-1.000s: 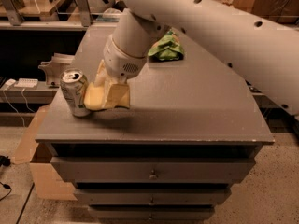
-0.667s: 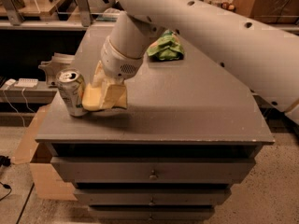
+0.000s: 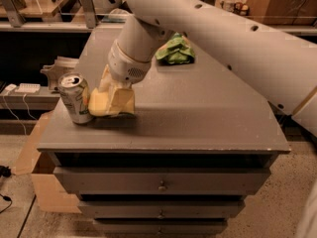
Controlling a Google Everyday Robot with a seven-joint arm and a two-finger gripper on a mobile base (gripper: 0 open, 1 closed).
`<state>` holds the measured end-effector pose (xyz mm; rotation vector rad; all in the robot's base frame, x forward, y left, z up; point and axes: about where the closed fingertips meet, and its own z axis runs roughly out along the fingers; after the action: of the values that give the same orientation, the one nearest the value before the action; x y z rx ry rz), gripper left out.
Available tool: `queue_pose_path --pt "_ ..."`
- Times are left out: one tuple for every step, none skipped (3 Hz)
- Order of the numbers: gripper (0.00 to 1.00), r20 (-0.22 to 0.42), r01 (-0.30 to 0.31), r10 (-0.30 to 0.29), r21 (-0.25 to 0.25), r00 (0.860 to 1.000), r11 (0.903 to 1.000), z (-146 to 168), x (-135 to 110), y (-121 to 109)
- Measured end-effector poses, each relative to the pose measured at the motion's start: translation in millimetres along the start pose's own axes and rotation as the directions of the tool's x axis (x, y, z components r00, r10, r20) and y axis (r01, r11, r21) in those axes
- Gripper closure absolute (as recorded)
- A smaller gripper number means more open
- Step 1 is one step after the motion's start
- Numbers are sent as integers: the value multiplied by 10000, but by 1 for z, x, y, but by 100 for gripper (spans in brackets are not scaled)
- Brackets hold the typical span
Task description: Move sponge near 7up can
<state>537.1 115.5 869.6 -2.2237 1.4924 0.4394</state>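
Reaching down from the upper right, the robot's white arm (image 3: 213, 31) crosses over the grey worktop (image 3: 213, 118) and ends in the hand (image 3: 113, 102), which sits low near the front-left corner. The hand's pale yellow fingers (image 3: 125, 99) are opening over the sponge (image 3: 97, 104), a soft pale yellow block that juts out leftward from under them. The sponge is down at the level of the worktop.

The 7up can (image 3: 75, 99) stands upright at the left edge of the worktop, close to the front-left corner, with its pull-tab top facing up and green markings on its silver side. The sponge's left end lies just beside the can's right side; the two look to be in contact, though that cannot be told for sure.

A crumpled green chip bag (image 3: 176, 51) lies towards the back edge of the worktop, well apart from the can and the sponge, partly behind the arm.

Below the front edge is a stack of grey drawers (image 3: 208, 180) with small knobs. A cardboard box (image 3: 37, 180) stands on the floor beside the left edge.
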Motion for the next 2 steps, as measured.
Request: queue_pose_path --pt "30 42 -15 16 -70 10000 10000 2 1 -2" --pt "6 62 70 -69 -254 10000 9997 6 -2 -1"
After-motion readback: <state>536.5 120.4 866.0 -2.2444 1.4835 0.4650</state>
